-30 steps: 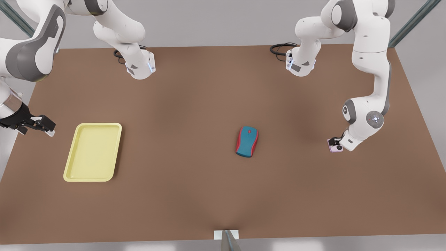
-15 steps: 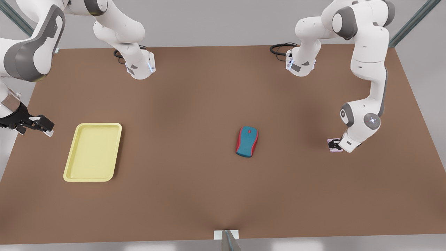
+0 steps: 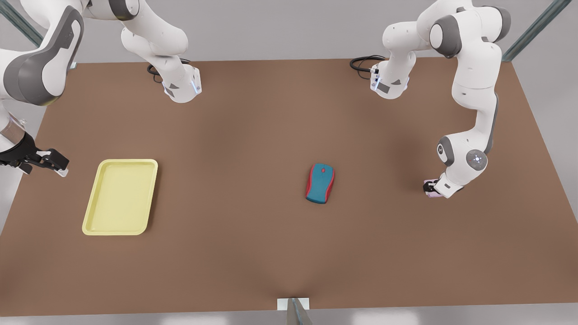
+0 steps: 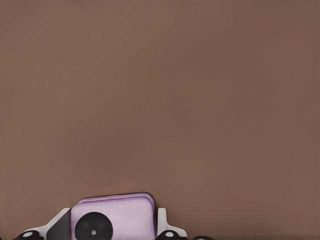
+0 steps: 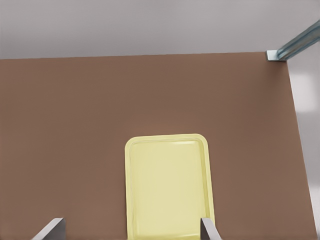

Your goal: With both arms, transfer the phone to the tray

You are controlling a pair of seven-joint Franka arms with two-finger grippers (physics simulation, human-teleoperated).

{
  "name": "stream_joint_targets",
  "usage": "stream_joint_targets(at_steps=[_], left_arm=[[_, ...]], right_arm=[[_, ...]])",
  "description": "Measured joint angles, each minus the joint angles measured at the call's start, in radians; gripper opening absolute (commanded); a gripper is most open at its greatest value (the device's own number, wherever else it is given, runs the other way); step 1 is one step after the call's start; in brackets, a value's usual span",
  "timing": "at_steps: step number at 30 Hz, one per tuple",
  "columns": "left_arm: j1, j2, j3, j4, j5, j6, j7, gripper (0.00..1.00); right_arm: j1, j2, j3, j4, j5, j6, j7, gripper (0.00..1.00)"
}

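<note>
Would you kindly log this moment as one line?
left pincer: around phone, on table | right pincer: open, waiting beside tray

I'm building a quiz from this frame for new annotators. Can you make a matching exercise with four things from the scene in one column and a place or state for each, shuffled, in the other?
Things:
1. small pale pink square phone
2. pale yellow rectangular tray
3. teal-and-red computer mouse
4. right gripper

Places or states:
A. lies alone near the middle of the brown table
B. hangs open, beside the tray at the front view's left edge
C. sits between the fingers of the left gripper, at the front view's right
D. rests flat with nothing in it

Pairs: 1-C, 2-D, 3-A, 4-B
</note>
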Motion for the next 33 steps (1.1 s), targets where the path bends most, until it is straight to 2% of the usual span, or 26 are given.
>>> stream_joint_targets(at_steps=[26,33], left_arm=[[-0.003,-0.008,0.000,-0.021,0.001,-0.004,0.017,0.82],[-0.002,-0.002,0.000,-0.022,0.004,0.002,0.014,0.76]], right_arm=[[0.000,0.000,-0.001,0.000,0.001,0.012,-0.001,1.00],[0.000,-0.011,0.000,-0.003,0.007,-0.026,-0.002,1.00]])
